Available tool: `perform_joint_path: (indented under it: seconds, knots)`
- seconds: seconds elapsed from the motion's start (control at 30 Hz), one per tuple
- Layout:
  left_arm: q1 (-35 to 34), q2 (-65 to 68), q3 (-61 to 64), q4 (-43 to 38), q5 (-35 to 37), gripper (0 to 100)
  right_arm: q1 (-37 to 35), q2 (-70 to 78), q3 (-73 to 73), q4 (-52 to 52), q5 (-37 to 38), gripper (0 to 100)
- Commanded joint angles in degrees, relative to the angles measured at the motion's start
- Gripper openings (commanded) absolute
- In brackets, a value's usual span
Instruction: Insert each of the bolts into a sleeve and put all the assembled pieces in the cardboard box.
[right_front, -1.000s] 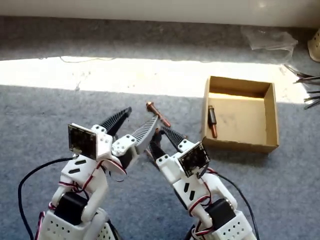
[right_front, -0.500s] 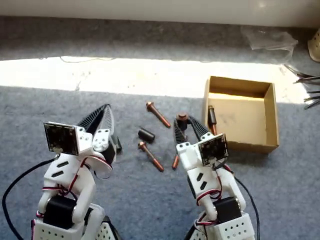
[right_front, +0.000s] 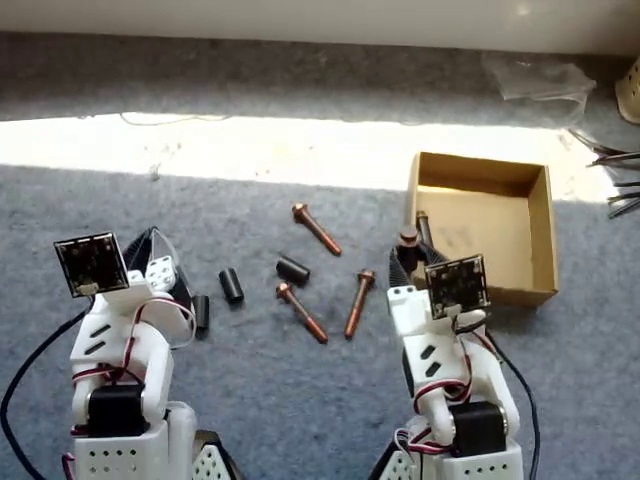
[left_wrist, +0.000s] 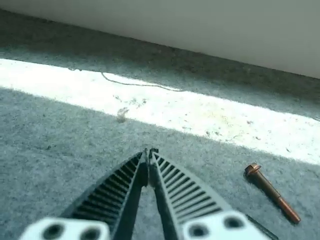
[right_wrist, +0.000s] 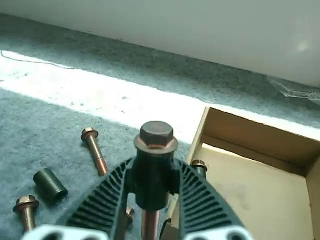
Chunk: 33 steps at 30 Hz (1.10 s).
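Observation:
My right gripper is shut on a black sleeve with a copper bolt through it, held upright. In the high view this right gripper sits just beside the near-left wall of the cardboard box. One assembled piece lies inside the box by its left wall. Three loose bolts and three loose sleeves lie on the carpet. My left gripper is shut and holds nothing, at the left of the parts.
Grey carpet with a sunlit strip across the far side. A clear plastic bag lies beyond the box, and metal tools poke in at the right edge. A thin wire lies on the sunlit strip.
The two grippers have parted from the middle. The right arm swung right to the box with the assembled piece. The left arm swung left and its fingers closed.

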Motion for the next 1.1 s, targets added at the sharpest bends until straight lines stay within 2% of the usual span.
perform_joint_path:
  seconds: [0.0,0.13,0.3,0.43,0.5,0.73,0.93,1.07]
  knots:
    - [-0.2,-0.9,-1.9,4.5,-3.5,2,0.9,1.3,-7.2,2.8,2.8,0.5]
    - [1.2,-0.9,-2.7,8.6,-8.1,2,0.9,11.3,-13.5,3.6,3.4,0.5]
    - [1.7,-1.0,-2.9,11.2,-8.4,2,1.2,28.1,-22.9,3.6,3.4,0.5]
    - [1.7,-6.7,-2.7,15.2,-8.4,2,5.2,37.9,-28.6,3.6,3.3,0.5]
    - [1.7,-9.6,-3.2,17.6,-8.4,2,7.5,41.2,-30.4,3.6,3.3,0.5]
    - [1.9,-7.8,-3.6,17.8,-8.4,2,10.8,47.3,-34.2,3.8,3.3,0.5]
    - [2.0,-7.9,-4.7,20.6,-8.4,2,11.1,56.2,-41.1,10.7,3.3,0.5]
    - [2.0,-7.9,-6.4,23.7,-8.4,2,12.7,63.6,-45.9,11.6,3.3,0.5]
